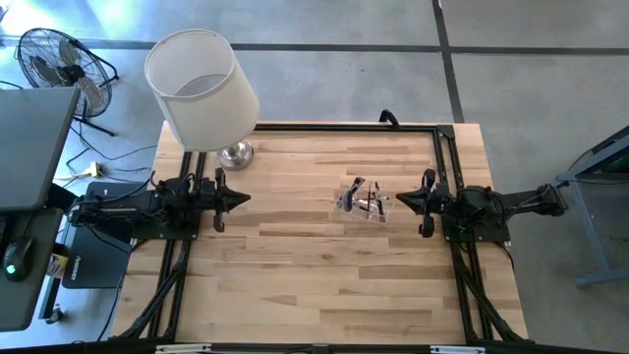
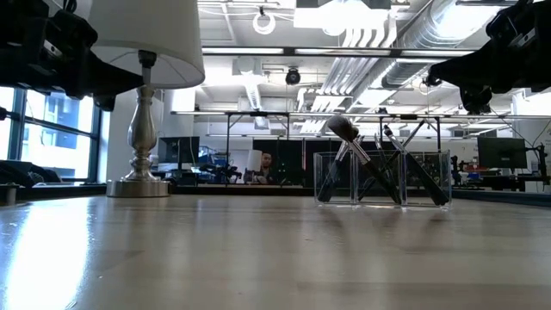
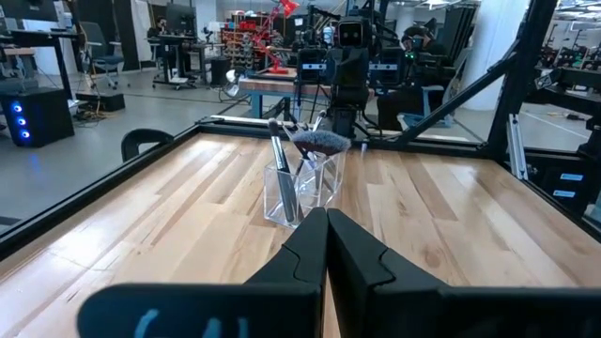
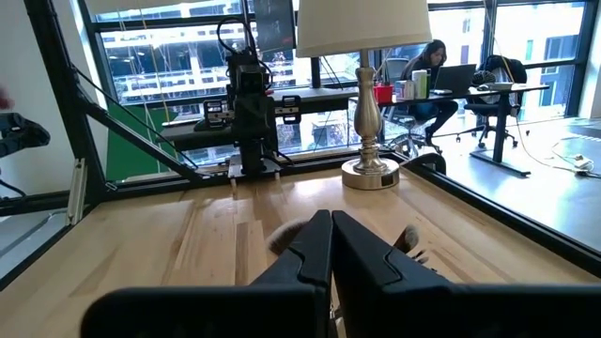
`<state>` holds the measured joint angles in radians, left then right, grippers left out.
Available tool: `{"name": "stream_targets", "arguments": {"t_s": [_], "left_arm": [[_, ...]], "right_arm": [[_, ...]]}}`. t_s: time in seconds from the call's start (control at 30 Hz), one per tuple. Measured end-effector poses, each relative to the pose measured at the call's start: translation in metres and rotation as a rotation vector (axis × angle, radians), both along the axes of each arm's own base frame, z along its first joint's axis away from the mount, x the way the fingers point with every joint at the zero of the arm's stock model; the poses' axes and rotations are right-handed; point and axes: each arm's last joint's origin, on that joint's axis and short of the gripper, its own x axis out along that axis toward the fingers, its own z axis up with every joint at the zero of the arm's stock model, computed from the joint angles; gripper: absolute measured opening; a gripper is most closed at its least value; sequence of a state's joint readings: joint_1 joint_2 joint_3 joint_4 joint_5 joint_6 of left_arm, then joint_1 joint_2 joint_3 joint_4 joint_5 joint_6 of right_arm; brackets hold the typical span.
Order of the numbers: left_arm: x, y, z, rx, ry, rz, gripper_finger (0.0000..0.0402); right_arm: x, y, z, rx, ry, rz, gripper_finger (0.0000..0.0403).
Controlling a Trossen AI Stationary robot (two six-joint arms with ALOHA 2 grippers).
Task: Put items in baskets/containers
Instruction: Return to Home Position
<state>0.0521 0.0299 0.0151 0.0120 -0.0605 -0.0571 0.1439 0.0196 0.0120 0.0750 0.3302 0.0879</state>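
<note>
Reference object: the clear box (image 1: 365, 204), standing near mid-counter (image 1: 295, 275).

Contents: the brushes (image 1: 366, 200) stand inside it, leaning and crossing. A fluffy-headed brush (image 2: 343, 128) rises above the rim. No brush is seen lying loose beside the box.

Nearest to the box: the right claw (image 1: 399, 201), just beside one short end, apart from it, clenched on nothing. It sits above counter level.

Well apart from the box, off its opposite short end: the left claw (image 1: 244, 198), also clenched and empty.

Governing relation: the box's long axis runs roughly along the line joining the two claws, so each claw faces a short end. The right arm is much the nearer. Judgement: with the sorting apparently complete, nothing remains to be done. The right claw can stay still, already clear of the box and the protruding brush heads.

Farthest from the box: the lamp (image 1: 201, 88), beyond the left claw at the counter's far edge.

Markings: no brand, label or lettering can be read on the box, brushes or lamp.
</note>
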Motion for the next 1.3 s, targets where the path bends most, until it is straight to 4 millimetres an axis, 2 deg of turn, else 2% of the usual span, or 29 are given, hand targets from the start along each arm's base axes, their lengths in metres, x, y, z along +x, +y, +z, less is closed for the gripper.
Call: {"name": "stream_targets", "arguments": {"t_s": [1.3], "left_arm": [[0.0000, 0.0000, -0.0001, 0.000, 0.000, -0.001, 0.0001]], "right_arm": [[0.0000, 0.0000, 0.0000, 0.000, 0.000, 0.000, 0.0005]]}}
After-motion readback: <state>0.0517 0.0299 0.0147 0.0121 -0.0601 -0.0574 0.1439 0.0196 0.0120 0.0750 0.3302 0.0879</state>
